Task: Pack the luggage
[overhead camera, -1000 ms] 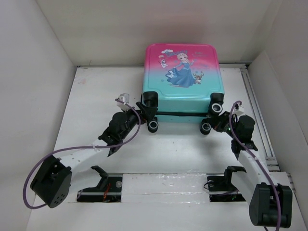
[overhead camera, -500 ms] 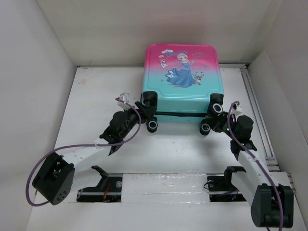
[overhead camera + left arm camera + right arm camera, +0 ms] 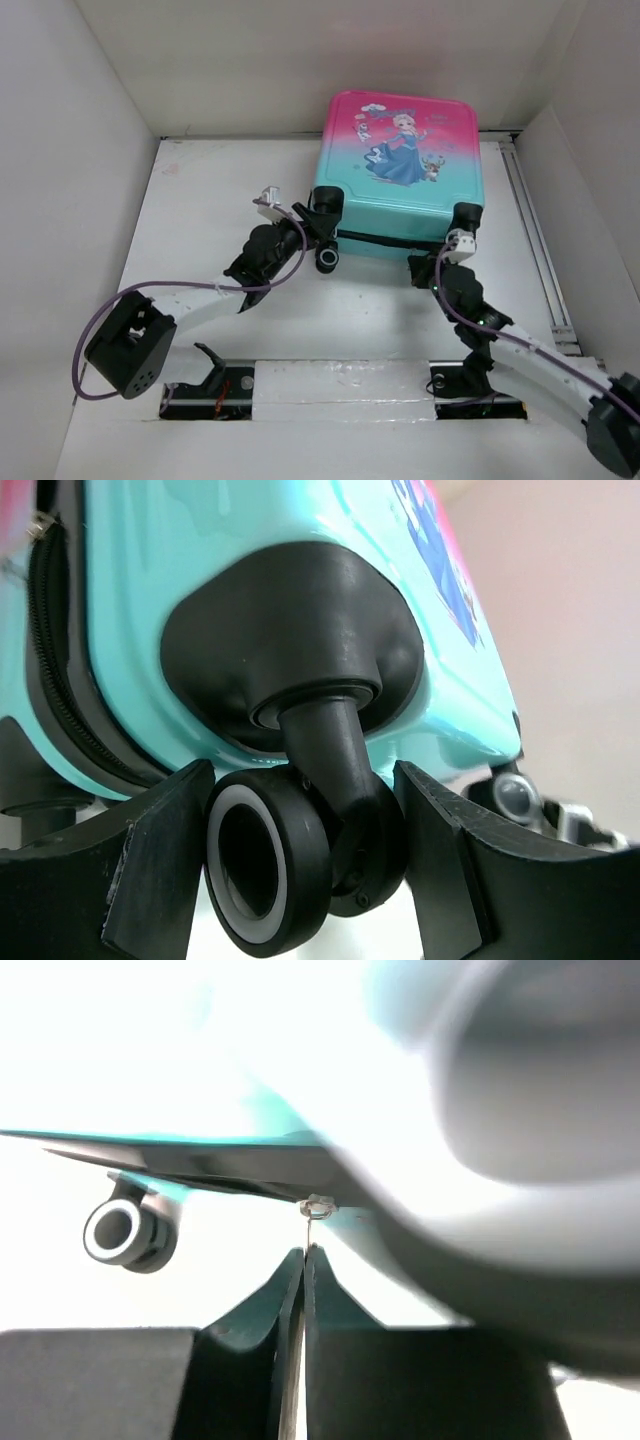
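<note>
Near edge: a glossy white strip [image 3: 350, 380] runs across the table front with black brackets at both ends. The left arm comes in from near left with a purple cable [image 3: 180, 290] looped along it. The right arm comes in from near right, white link and black joints.

Left gripper [image 3: 300, 870]: matte black blocky fingers [image 3: 150, 870] sit either side of a caster wheel [image 3: 265, 865], pads touching both sides, so it is clamped on the wheel. The wheel is black rubber with a pale ring round the hub. It hangs on a short black stem from a smooth domed black housing set in the teal shell. A black zipper [image 3: 45, 660] runs along the seam left of the housing.

Right gripper [image 3: 304, 1260]: dark fingers are pressed flat together with no gap. A small metal zipper pull [image 3: 316, 1205] sits right at the tips; can't tell if it is pinched. This view is blurred and overexposed. A second wheel [image 3: 128, 1232] with a ring shows at left.

Luggage [image 3: 400, 205] lies flat at far centre-right of the table, printed face up, wheels on the near side, far edge near the back wall. The shell is hard and glossy with rounded corners, pink at the far end fading to teal near, with a cartoon princess in a blue dress.

Table [image 3: 200, 200]: flat matte white, faint marks at the far-left corner. Plain white walls [image 3: 60, 150] stand at left, far and right, and a track [image 3: 530, 230] runs along the right edge.
</note>
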`<state>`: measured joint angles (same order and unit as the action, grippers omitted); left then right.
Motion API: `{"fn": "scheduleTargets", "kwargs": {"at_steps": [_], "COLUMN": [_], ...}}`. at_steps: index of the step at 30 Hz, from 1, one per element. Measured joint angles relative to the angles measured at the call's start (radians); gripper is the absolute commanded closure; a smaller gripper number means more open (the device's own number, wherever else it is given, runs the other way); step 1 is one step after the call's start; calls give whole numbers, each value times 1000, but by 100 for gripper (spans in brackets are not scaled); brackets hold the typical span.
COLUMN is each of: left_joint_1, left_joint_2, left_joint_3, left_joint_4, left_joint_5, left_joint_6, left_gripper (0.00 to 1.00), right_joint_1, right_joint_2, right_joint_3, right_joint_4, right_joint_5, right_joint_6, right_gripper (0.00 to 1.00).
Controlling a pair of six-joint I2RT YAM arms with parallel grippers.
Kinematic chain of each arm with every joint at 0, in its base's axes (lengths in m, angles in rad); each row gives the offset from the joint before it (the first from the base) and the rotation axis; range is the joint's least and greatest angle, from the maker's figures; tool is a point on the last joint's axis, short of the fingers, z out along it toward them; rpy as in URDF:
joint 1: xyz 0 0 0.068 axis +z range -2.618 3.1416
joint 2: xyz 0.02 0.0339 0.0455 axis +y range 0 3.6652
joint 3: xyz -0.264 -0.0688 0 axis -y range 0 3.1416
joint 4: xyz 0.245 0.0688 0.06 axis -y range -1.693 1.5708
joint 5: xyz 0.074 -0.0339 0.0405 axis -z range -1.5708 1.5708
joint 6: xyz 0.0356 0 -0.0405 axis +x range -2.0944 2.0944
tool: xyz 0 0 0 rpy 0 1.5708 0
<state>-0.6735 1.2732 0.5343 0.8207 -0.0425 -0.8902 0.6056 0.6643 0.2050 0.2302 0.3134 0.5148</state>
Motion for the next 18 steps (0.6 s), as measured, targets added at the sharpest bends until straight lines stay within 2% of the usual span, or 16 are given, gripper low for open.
{"fn": "scheduleTargets", "kwargs": {"at_steps": [3,7,12,14,18], "left_joint_1": [-40,-121,-203,-233,-397], "left_joint_2": [25,29,18,-6,-152], "left_joint_3": [13,14,14,8,-13], "left_joint_4": [6,13,-10,-55,-47], "left_joint_5": [6,34,-3,-18,-10], "left_joint_6": [-8,-15,-5,-5,-6], "left_gripper": [100,100,100,100,100], "right_joint_1": [71,115,105,79,10], "right_joint_2": [156,323,455,496,552], "right_joint_3": [42,108,181,211,257], "right_joint_4": [88,187,221,249,280], "right_joint_5": [45,-37,-118,-191,-399], "right_joint_6": [3,3,-40,-56,-76], "right_gripper": [100,100,100,100,100]}}
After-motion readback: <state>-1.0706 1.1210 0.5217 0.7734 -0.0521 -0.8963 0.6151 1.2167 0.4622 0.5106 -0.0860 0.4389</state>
